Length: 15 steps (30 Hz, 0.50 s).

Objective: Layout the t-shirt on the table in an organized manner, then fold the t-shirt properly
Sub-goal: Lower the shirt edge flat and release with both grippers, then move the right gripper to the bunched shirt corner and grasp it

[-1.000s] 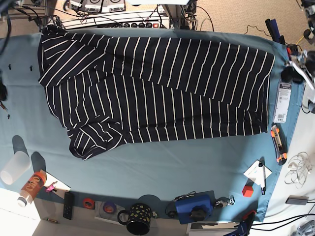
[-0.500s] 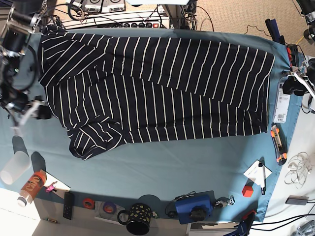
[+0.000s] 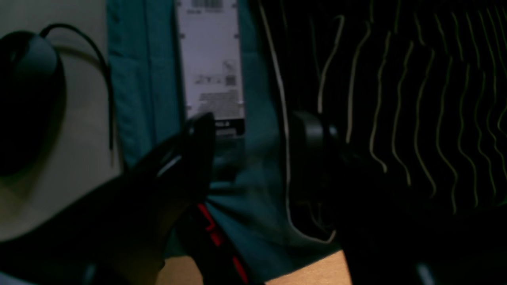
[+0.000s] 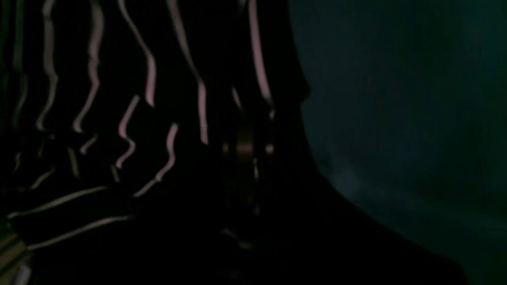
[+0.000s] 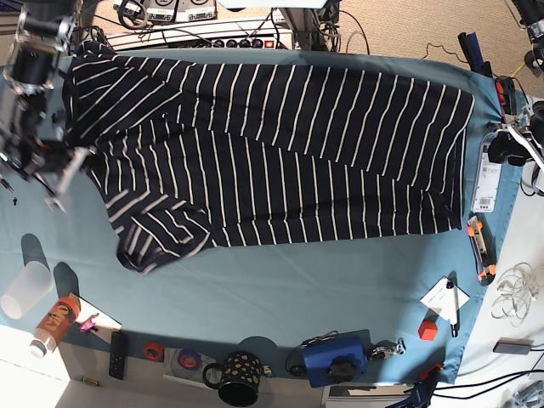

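One t-shirt (image 5: 272, 153) lies spread across the far half of the teal worktop (image 5: 323, 280), its stripes running crosswise and one sleeve bunched at the near left corner of the cloth. Compared with half a second ago, that left edge has been drawn inward and the sleeve folds have shifted.

Two arms are in view. The right claw (image 5: 72, 166) sits at the shirt's left edge; the right wrist view is too dark to show whether its jaws are open or closed, or whether they hold fabric. It has moved in from just off the cloth. The left claw (image 3: 253, 130) hangs with jaws spread wide at the shirt's right edge, one finger over bare teal and the other over the hem, holding nothing; it has not moved.

A white printed card (image 5: 488, 177) lies just beside the hem; its writing is too blurred to read. Along the near edge stand one black mug (image 5: 240, 378), one clear cup (image 5: 25, 289), one blue box (image 5: 333, 359) and one red cube (image 5: 428, 329).
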Each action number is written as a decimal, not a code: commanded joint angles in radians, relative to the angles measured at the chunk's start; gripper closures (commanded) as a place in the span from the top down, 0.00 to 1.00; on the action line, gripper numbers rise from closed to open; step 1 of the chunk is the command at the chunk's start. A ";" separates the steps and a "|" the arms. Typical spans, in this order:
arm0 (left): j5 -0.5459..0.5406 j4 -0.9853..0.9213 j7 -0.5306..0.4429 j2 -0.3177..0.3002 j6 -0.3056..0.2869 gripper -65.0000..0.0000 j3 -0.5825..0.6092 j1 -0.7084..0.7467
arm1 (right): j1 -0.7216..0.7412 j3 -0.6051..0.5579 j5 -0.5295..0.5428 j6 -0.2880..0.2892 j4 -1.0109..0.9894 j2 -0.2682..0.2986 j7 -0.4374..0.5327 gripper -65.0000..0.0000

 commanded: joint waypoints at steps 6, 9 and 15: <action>-0.015 0.013 -0.023 -0.023 0.000 0.48 -0.009 -0.008 | -0.081 0.204 0.196 0.025 0.019 0.032 0.005 0.00; -0.015 0.013 -0.029 -0.023 0.000 0.48 -0.009 -0.008 | -0.085 0.232 0.228 0.025 0.019 0.034 0.005 0.00; -0.014 0.013 -0.029 -0.023 0.000 0.48 -0.009 -0.007 | -0.078 0.230 0.331 0.025 0.019 0.037 0.005 0.41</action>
